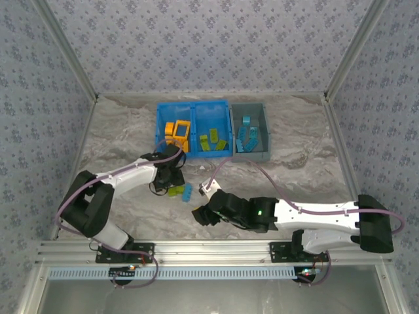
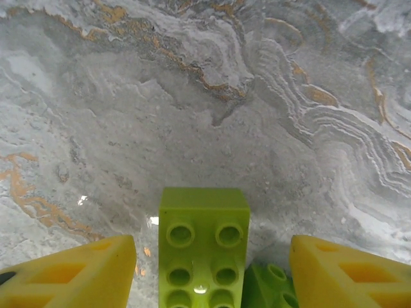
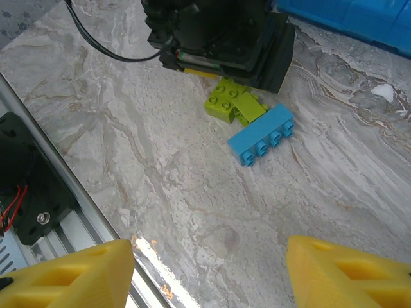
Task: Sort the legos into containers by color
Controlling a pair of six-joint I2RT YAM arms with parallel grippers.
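Observation:
In the top view the blue two-compartment bin [image 1: 160, 121] holds orange legos [image 1: 177, 133] on its left and lime green ones [image 1: 211, 142] on its right. The grey bin [image 1: 264, 127] has light blue legos [image 1: 247, 134]. On the table lie two lime green legos [image 1: 175, 190] and a light blue lego [image 1: 187, 191]. My left gripper [image 1: 171, 178] is low over the green pair. Its fingers are open around one lime green lego [image 2: 203, 221], with a gap on each side. The second green lego [image 2: 268, 287] leans beside it. My right gripper [image 3: 209, 256] is open and holds nothing.
The right wrist view looks at the left gripper's dark body [image 3: 218, 38], the green pair [image 3: 231, 104], the light blue lego [image 3: 262, 135] and the blue bin's corner [image 3: 359, 19]. The metal rail at the table's near edge [image 3: 70, 224] is close to the right gripper [image 1: 203, 212].

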